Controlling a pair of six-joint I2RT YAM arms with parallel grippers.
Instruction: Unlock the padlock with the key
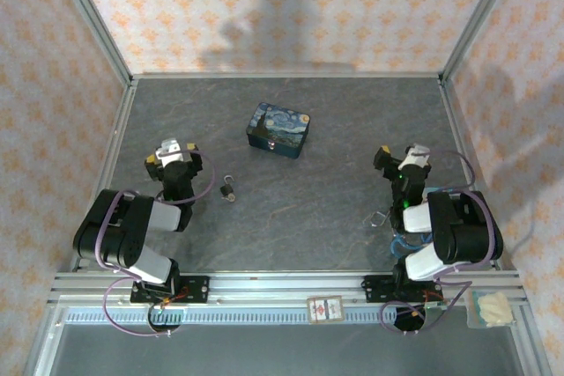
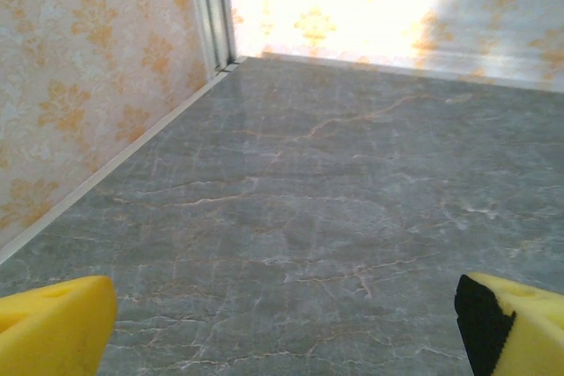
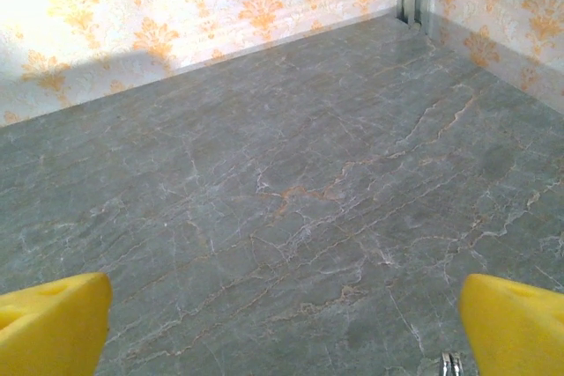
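The tiny black padlock (image 1: 229, 189) lies on the grey table, just right of my left arm and nearer than its gripper. My left gripper (image 1: 171, 151) (image 2: 286, 328) stands open over bare table, its yellow fingertips (image 2: 53, 328) wide apart with nothing between them. On the right side, my right gripper (image 1: 403, 156) (image 3: 286, 328) is open too and holds nothing. A thin greyish metal bit (image 1: 379, 217) (image 3: 451, 364) lies beside the right arm, at the bottom edge of the right wrist view. It is too small to tell whether it is the key.
A blue-and-yellow painted box (image 1: 278, 129) sits at the middle of the table, towards the back. Papered walls with metal posts (image 2: 211, 11) close the table on three sides. A rail (image 1: 282, 288) runs along the near edge.
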